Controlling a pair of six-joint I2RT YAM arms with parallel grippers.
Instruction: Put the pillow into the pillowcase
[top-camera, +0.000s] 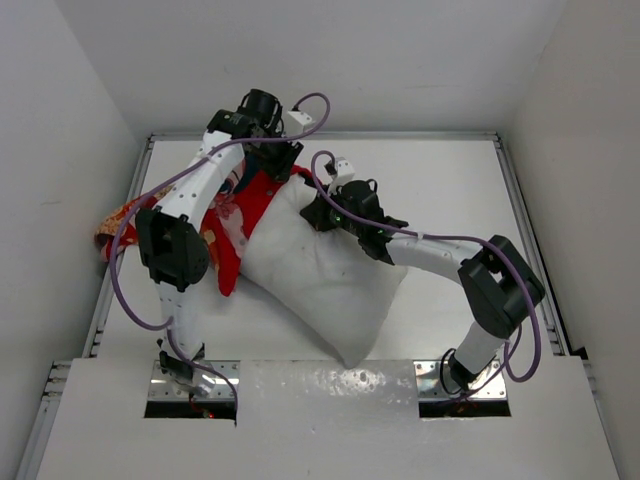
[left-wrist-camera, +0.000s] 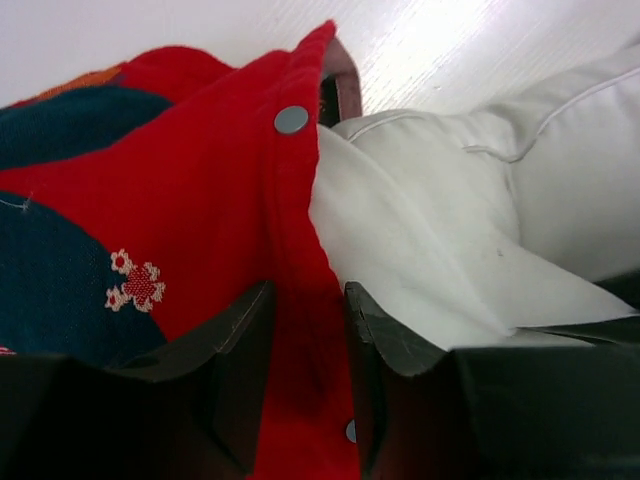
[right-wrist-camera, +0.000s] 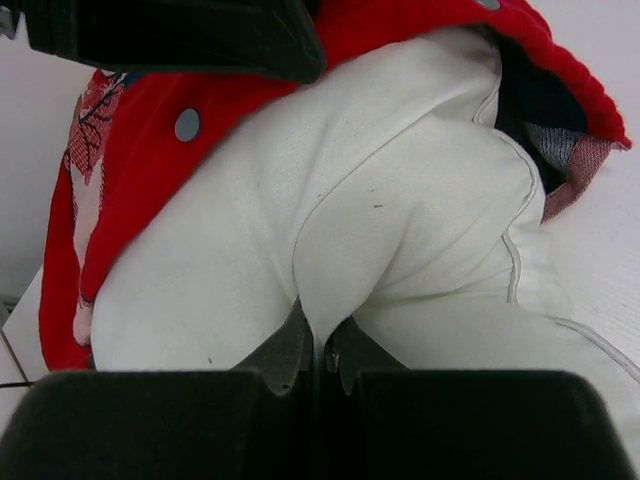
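The white pillow (top-camera: 330, 270) lies slantwise in the middle of the table, its far corner tucked into the mouth of the red printed pillowcase (top-camera: 235, 215). My left gripper (top-camera: 285, 165) hovers over that mouth. In the left wrist view its jaws (left-wrist-camera: 309, 290) stand apart astride the red hem (left-wrist-camera: 300, 200) with its metal snap (left-wrist-camera: 291, 119), and the pillow (left-wrist-camera: 430, 230) lies just right of it. My right gripper (top-camera: 318, 212) is shut, pinching a fold of the pillow (right-wrist-camera: 400, 230) between its fingertips (right-wrist-camera: 320, 325). The pillowcase (right-wrist-camera: 140, 130) wraps over the pillow's top.
The white table (top-camera: 450, 180) is boxed in by white walls at the back and both sides. The pillowcase's closed end (top-camera: 110, 225) droops over the left table rail. The left gripper's dark body (right-wrist-camera: 180, 35) fills the top of the right wrist view.
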